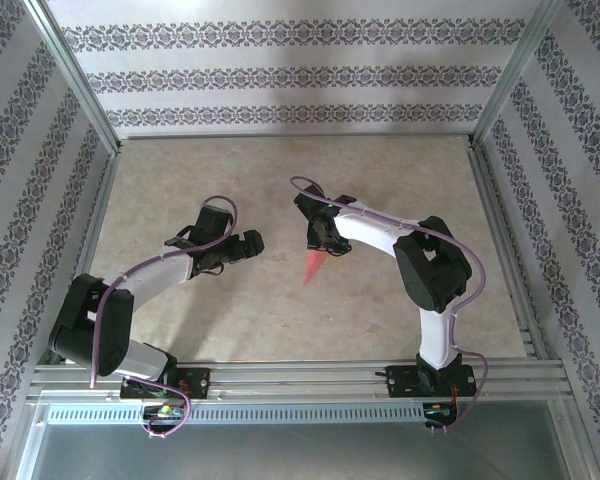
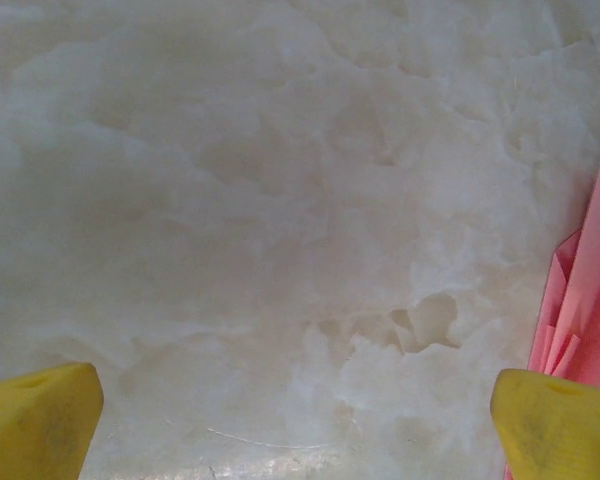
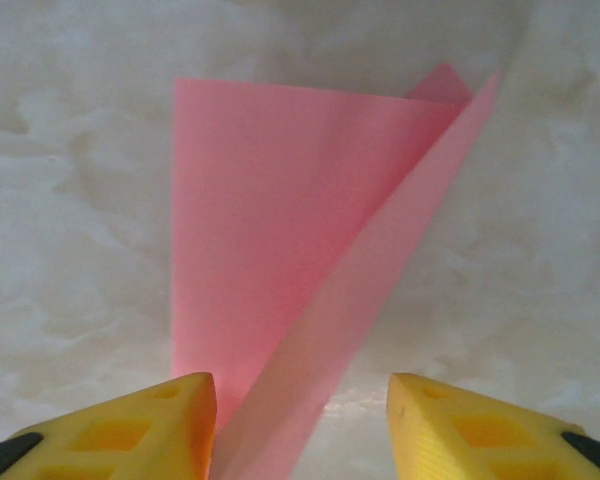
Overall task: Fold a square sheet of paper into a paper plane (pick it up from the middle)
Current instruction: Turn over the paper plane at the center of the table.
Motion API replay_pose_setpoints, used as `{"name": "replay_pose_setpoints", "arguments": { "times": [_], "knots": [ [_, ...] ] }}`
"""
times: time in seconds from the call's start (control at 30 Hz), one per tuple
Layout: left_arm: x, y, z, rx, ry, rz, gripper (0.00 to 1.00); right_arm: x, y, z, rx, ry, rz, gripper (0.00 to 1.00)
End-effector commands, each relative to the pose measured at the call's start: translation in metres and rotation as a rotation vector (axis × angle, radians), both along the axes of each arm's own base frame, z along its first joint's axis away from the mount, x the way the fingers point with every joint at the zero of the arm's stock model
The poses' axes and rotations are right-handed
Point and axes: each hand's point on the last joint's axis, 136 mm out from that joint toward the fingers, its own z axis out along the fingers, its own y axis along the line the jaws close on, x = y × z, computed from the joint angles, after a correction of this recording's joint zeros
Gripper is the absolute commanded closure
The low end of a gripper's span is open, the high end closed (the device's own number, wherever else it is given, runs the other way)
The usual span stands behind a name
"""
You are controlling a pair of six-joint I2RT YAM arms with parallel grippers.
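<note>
- Plane (image 3: 280, 230) is part-folded with one flap up; its long axis runs straight ahead from the right gripper (image 3: 300, 425).
- Right fingers (image 3: 160, 425) are partly open astride the plane's near end. Paper brushes one finger but isn't clamped.
- Left gripper (image 2: 300, 420) is wide open and empty, with the plane just outside one finger, beside the gap.
- Right arm is nearer the plane, so the next pinch is likely its job.

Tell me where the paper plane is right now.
The paper plane sits mid-table in the top view, at the tips of the right gripper, one end reaching between its fingers; the left gripper is apart on its left.
</note>
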Motion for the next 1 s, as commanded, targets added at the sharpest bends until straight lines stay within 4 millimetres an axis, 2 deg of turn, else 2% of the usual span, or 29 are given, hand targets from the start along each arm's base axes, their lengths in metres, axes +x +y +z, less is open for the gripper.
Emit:
{"name": "replay_pose_setpoints", "arguments": {
  "times": [0.0, 0.1, 0.37, 0.53, 0.67, 0.8, 0.97],
  "knots": [
    [0.007, -0.002, 0.001, -0.012, -0.016, -0.01, 0.0, -0.006, -0.012, 0.005, -0.07, -0.004, -0.038, 0.55],
    [0.008, -0.003, 0.0, -0.016, -0.009, -0.011, 0.0, -0.006, -0.014, 0.007, -0.068, -0.014, -0.057, 0.59],
    [0.008, -0.003, -0.002, -0.019, 0.003, -0.005, 0.0, -0.007, -0.013, 0.003, -0.045, -0.007, -0.085, 0.77],
    [0.009, -0.003, -0.001, -0.018, 0.002, -0.005, 0.0, -0.006, -0.017, 0.004, -0.047, -0.009, -0.1, 0.83],
    [0.008, -0.003, 0.0, -0.016, 0.003, -0.005, 0.0, -0.003, -0.015, 0.012, -0.032, -0.028, -0.094, 0.94],
    [0.008, 0.003, 0.005, -0.002, -0.01, 0.005, 0.0, 0.005, 0.003, 0.036, 0.065, -0.081, -0.046, 0.99],
    [0.008, 0.018, 0.016, -0.051, -0.03, 0.062, 0.0, 0.012, 0.054, 0.074, 0.338, -0.154, 0.117, 1.0]
  ]
}}
